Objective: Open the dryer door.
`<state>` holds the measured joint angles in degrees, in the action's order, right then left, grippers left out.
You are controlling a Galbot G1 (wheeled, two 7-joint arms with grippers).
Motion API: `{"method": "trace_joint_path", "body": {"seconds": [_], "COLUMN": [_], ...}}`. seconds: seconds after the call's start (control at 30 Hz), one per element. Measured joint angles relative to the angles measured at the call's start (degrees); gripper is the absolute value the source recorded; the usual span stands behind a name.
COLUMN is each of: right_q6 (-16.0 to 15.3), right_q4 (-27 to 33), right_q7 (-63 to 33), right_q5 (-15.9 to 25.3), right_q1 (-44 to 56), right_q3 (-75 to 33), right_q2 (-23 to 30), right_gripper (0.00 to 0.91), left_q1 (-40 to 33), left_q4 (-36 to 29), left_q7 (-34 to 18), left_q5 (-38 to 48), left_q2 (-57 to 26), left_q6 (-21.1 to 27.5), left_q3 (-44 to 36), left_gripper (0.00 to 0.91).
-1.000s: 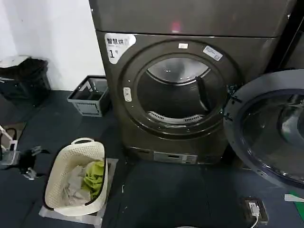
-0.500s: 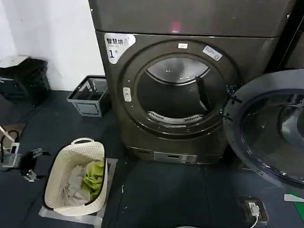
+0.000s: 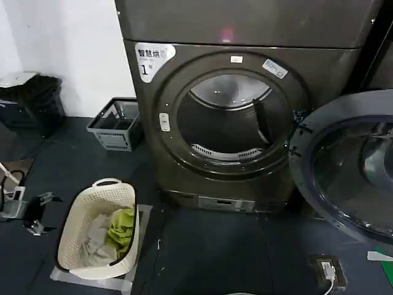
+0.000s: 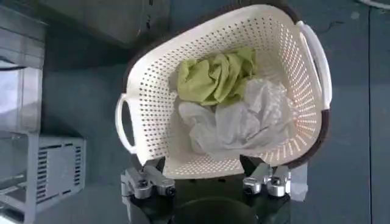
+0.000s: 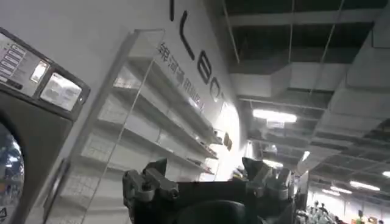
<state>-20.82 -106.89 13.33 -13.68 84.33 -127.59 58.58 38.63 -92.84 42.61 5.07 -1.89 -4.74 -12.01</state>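
Observation:
The dryer (image 3: 147, 123), dark grey-brown with a white "1" label, faces me with its round drum opening (image 3: 227, 117) uncovered. The dryer door (image 3: 302, 153) stands swung wide to the right, dark inner face and tinted glass towards me. My left gripper (image 3: 37, 212) hangs low at the far left, well away from the door. In the left wrist view it is open (image 4: 203, 163) above a white laundry basket (image 4: 146, 91), holding nothing. My right gripper (image 5: 205, 164) is open and empty, pointing up at shelves and ceiling lights.
The white laundry basket (image 3: 77, 236) with green and white cloths sits on the floor left of the dryer. A grey crate (image 3: 113, 126) and a black bin (image 3: 31, 101) stand by the wall. A floor socket (image 3: 328, 270) lies at front right.
The left gripper has shifted slightly at the left edge. The dryer door stays wide open and has not moved.

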Motion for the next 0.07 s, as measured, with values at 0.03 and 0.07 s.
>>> {"method": "trace_joint_path", "body": {"seconds": [0.03,0.07], "right_q6": [0.0,0.0], "right_q4": [0.0,0.0], "right_q7": [0.0,0.0], "right_q5": [0.0,0.0], "right_q1": [0.0,-0.1], "right_q3": [0.0,0.0], "right_q2": [0.0,0.1], "right_gripper": [0.907,0.907], "left_q1": [0.0,0.0], "left_q4": [0.0,0.0], "left_q7": [0.0,0.0], "left_q5": [0.0,0.0], "left_q2": [0.0,0.0], "left_q6": [0.0,0.0], "left_q3": [0.0,0.0], "left_gripper": [0.907,0.907]}}
